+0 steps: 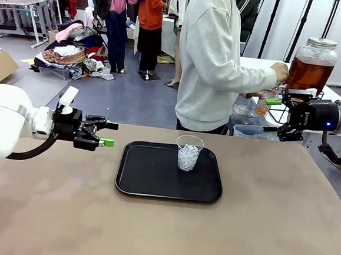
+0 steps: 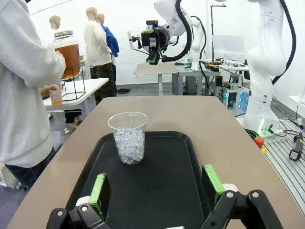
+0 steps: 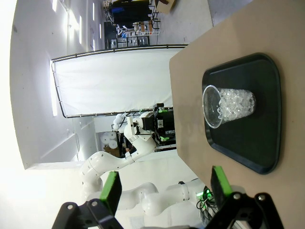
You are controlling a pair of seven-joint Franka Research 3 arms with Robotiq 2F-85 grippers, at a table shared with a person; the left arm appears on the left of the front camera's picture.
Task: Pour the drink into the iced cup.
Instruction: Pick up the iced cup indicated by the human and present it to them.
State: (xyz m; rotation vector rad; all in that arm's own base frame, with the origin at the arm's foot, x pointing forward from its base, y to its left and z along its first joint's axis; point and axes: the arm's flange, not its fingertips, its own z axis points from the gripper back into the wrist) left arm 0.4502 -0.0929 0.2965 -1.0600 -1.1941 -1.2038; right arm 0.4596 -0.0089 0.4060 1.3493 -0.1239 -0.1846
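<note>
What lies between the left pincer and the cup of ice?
Nothing but bare table and a strip of black tray separates the left pincer from the cup, as the front view shows.

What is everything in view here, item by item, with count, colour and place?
Flat rectangular plastic tray: one, black, mid-table.
Clear plastic cup of ice: one, transparent, upright on the tray.
Large glass dispenser jar: one, clear with a silvery lid, on a side table at the far right.
Amber-brown drink: fills most of the jar.
Small clear cup: one, amber liquid inside, held by the person beside the jar.
Table: one, tan.
Person: one, pale grey sweatshirt, far side, turned toward the jar.
Left gripper: black, green pads, jaws open, left of the tray.
Right gripper: black, green pads, jaws open, raised at the far right.
</note>
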